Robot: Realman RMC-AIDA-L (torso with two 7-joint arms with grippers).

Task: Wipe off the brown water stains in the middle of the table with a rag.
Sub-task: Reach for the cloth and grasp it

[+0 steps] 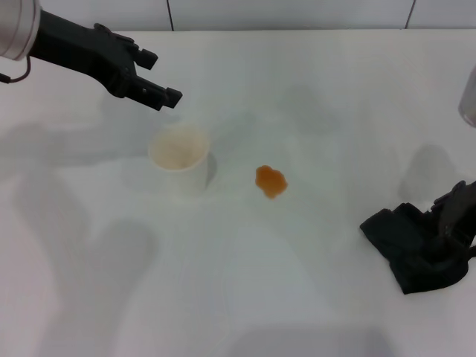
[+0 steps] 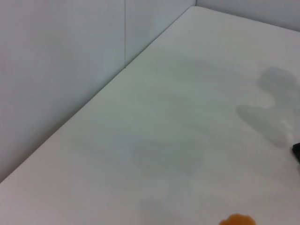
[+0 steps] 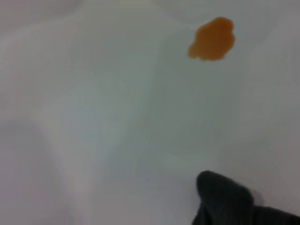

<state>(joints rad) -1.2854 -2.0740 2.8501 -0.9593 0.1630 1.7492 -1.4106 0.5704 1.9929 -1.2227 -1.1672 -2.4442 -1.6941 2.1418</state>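
Observation:
The brown water stains are a small orange-brown blotch on the white table, near its middle. They also show in the right wrist view and at the edge of the left wrist view. The dark rag lies crumpled on the table at the right edge; one corner shows in the right wrist view. My right gripper is down at the rag's far right side, touching it. My left gripper hovers open and empty above the table at the far left, beyond the cup.
A white paper cup stands upright to the left of the stain. A grey wall runs along the table's far edge. Part of a grey object shows at the right edge.

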